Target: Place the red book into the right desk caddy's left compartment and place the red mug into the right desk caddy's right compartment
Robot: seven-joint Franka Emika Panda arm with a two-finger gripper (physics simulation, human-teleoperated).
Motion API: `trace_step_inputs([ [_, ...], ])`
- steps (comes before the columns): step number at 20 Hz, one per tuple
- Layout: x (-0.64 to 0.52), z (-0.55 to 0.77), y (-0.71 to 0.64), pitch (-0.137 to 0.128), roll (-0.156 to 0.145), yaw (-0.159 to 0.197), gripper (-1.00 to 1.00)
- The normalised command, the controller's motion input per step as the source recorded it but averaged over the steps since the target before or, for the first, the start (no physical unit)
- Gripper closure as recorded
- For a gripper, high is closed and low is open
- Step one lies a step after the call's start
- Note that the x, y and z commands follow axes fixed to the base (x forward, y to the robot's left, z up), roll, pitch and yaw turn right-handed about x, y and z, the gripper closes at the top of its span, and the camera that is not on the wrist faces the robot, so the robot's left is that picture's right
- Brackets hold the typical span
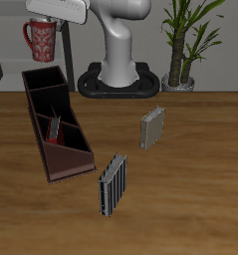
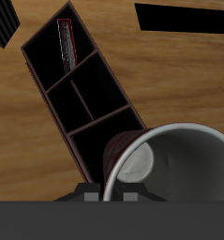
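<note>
Tool (image 1: 46,22) clamped on speckled dark red mug (image 1: 42,40), held aloft above square end section (image 1: 43,79) of long maroon desk caddy (image 1: 75,166) on wooden tabletop (image 1: 190,189); thin red book (image 2: 66,41) upright in opposite end section.

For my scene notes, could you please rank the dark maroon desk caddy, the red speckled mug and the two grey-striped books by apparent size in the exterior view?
1. Dark maroon desk caddy, clearly largest.
2. Red speckled mug, held high by the gripper, so its size is less sure.
3. The grey-striped book nearer the front edge and the one farther back: the nearer one looks larger.
</note>
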Motion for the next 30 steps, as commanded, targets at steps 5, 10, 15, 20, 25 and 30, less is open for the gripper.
trace_step_inputs([
  [5, 0.13, -0.15, -0.04, 0.024, 0.002, -0.025, 1.0],
  [10, 0.07, -0.07, 0.0, 0.012, -0.004, -0.012, 1.0],
  [15, 0.08, -0.12, 0.09, 0.001, 0.029, -0.005, 1.0],
  [20, 0.08, -0.18, 0.04, 0.019, 0.003, -0.033, 1.0],
  [25, 0.03, -0.12, 0.05, 0.003, 0.003, -0.017, 1.0],
  [30, -0.02, -0.12, 0.06, -0.017, -0.005, -0.025, 1.0],
])
